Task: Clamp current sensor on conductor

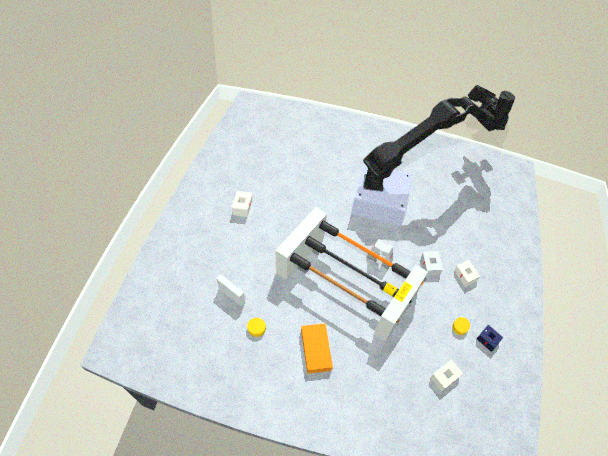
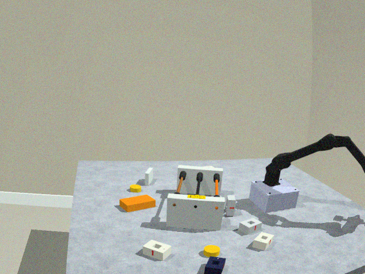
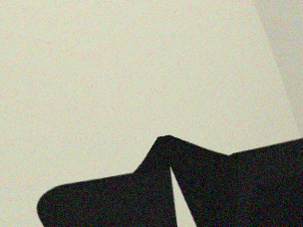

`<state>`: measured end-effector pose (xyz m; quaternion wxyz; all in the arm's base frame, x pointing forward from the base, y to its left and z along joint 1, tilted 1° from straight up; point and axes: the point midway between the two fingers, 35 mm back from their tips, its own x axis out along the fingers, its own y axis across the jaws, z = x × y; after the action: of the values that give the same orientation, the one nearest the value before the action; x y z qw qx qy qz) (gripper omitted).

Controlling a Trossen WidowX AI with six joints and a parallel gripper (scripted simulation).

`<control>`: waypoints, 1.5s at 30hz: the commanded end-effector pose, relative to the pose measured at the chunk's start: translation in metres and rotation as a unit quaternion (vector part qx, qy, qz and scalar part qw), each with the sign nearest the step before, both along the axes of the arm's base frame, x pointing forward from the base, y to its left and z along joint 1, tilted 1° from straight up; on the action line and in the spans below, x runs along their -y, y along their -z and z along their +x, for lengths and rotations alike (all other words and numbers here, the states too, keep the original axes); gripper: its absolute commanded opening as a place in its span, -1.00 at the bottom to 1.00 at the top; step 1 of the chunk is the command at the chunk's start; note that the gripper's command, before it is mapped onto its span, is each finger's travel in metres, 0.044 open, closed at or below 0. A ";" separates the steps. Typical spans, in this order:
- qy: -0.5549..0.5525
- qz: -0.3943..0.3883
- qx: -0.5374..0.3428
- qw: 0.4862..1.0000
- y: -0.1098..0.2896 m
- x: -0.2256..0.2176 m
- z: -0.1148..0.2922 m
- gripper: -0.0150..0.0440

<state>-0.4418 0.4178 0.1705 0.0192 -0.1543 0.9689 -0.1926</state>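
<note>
The claw [image 1: 492,107] hangs high past the far edge of the gray table [image 1: 280,150], its fingers pressed together on nothing, with only bare wall ahead in the wrist view. Behind it the black arm [image 1: 415,135] slopes down to a pale base block [image 1: 382,200] on the table. Well away from the claw, beyond the base, stands a white frame [image 1: 300,242] carrying three rods: an orange one [image 1: 362,247] nearest the base, a black one [image 1: 350,265] in the middle that ends at a yellow tag [image 1: 402,290], and another orange one [image 1: 337,285] on the far side. The open sensor [image 1: 382,252], a small white block, stands just beside the nearest orange rod, between frame and base; whether they touch cannot be told. Other white blocks [image 1: 467,272] with square holes, a dark blue block [image 1: 489,337], two yellow discs [image 1: 256,326], an orange brick [image 1: 316,347] and a white slab [image 1: 230,290] lie scattered farther out, all well apart from the claw.
</note>
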 end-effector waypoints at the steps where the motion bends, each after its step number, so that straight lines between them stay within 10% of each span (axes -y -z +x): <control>1: 0.004 -0.003 0.001 1.000 -0.001 -0.002 0.002 -0.40; 17: 0.308 -0.260 -0.014 0.915 -0.087 -0.126 0.222 1.00; 31: 0.515 -0.466 -0.182 0.696 -0.148 -0.123 0.465 1.00; 45: 0.572 -0.544 -0.469 0.396 -0.183 0.004 0.674 1.00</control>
<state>0.1943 0.4519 0.3465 -0.5708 0.3999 0.4430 -0.5639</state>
